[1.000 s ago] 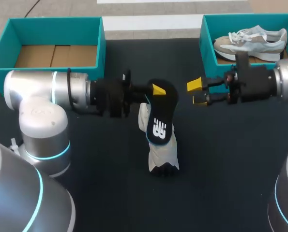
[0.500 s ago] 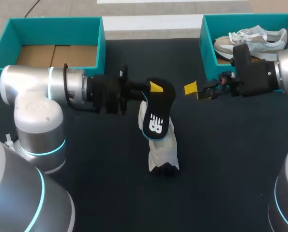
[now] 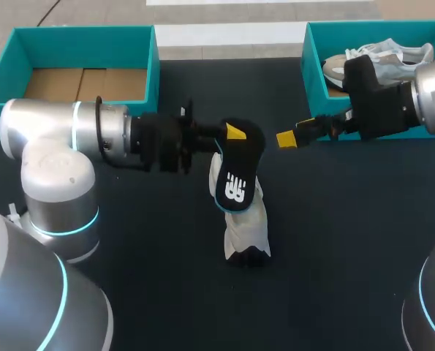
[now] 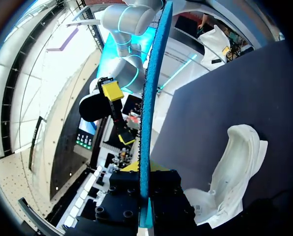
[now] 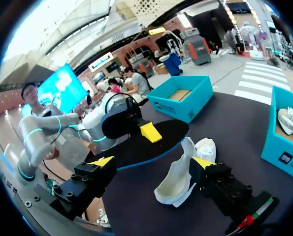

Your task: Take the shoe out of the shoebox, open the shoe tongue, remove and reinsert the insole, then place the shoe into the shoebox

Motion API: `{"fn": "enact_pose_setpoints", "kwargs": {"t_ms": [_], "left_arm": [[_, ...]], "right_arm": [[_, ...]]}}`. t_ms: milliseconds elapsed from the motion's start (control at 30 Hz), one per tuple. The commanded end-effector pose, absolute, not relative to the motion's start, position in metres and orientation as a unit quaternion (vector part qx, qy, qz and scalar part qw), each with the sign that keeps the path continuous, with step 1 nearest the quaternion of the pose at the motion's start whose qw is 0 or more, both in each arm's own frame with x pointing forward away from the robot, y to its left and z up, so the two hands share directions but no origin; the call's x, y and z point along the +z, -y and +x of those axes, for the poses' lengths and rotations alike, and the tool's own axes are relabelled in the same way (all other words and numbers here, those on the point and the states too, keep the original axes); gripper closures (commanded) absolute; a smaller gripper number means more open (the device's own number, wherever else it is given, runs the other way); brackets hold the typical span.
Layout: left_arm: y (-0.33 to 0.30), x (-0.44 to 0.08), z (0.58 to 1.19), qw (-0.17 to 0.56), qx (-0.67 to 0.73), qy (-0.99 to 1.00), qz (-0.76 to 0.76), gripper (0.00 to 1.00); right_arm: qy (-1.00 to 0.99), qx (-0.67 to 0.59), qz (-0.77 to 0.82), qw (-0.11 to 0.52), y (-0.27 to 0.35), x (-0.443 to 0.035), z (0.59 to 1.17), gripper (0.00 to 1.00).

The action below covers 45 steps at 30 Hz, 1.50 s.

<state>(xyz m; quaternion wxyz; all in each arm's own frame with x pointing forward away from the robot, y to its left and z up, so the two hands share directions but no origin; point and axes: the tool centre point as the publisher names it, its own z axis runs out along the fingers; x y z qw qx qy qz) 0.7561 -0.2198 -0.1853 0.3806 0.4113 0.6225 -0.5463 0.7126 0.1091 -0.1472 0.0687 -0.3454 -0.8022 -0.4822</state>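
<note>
My left gripper [image 3: 230, 135] is shut on the toe end of a black insole [image 3: 236, 175] with a blue edge, holding it above the table's middle. In the left wrist view the insole [image 4: 149, 98] stands edge-on between the fingers of my left gripper [image 4: 145, 173]. A white shoe [image 3: 244, 228] lies on the dark table under the insole, also seen as the shoe [image 4: 232, 167] and the shoe [image 5: 181, 178]. My right gripper [image 3: 294, 133] is open just right of the insole, touching nothing. In its own view my right gripper [image 5: 152, 163] has the insole [image 5: 146, 143] ahead of it.
A teal shoebox [image 3: 78, 45] with a bare cardboard floor stands at the back left. A second teal shoebox [image 3: 312, 69] at the back right holds a grey and white shoe [image 3: 381, 60]. My right arm crosses in front of that box.
My right gripper has lifted slightly, turning its open fingers. The left gripper and insole shifted slightly toward the back, then held still.
</note>
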Motion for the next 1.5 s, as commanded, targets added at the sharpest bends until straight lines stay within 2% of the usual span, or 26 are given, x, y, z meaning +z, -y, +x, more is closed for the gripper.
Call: {"fn": "enact_pose_setpoints", "kwargs": {"t_ms": [33, 367, 433, 533, 667, 1267, 1367, 1500], "left_arm": [[0.220, -0.185, 0.755, 0.381, -0.546, -0.623, 0.411, 1.00], [0.220, -0.185, 0.755, 0.381, -0.546, -0.623, 0.411, 1.00], [0.220, -0.185, 0.755, 0.381, -0.546, -0.623, 0.411, 1.00], [0.220, -0.185, 0.755, 0.381, -0.546, -0.623, 0.411, 1.00], [0.220, -0.185, 0.755, 0.381, -0.546, -0.623, 0.411, 1.00], [0.220, -0.185, 0.755, 0.381, -0.546, -0.623, 0.411, 1.00], [0.211, -0.174, 0.743, 0.355, -0.582, -0.623, 0.383, 1.00], [0.203, -0.161, 0.728, 0.331, -0.610, -0.623, 0.362, 1.00]], "right_arm": [[0.875, -0.458, -0.157, -0.027, -0.109, -0.146, 0.715, 0.00], [0.875, -0.458, -0.157, -0.027, -0.109, -0.146, 0.715, 0.00], [0.881, -0.449, -0.145, -0.036, -0.106, -0.162, 0.723, 0.00], [0.890, -0.439, -0.094, -0.084, -0.109, -0.168, 0.731, 0.00], [0.911, -0.403, -0.036, -0.077, -0.109, -0.179, 0.735, 0.00], [0.914, -0.394, -0.045, -0.082, -0.105, -0.189, 0.732, 0.00], [0.907, -0.405, -0.056, -0.104, -0.096, -0.191, 0.726, 0.00], [0.910, -0.398, -0.061, -0.100, -0.087, -0.200, 0.720, 0.00]]}}
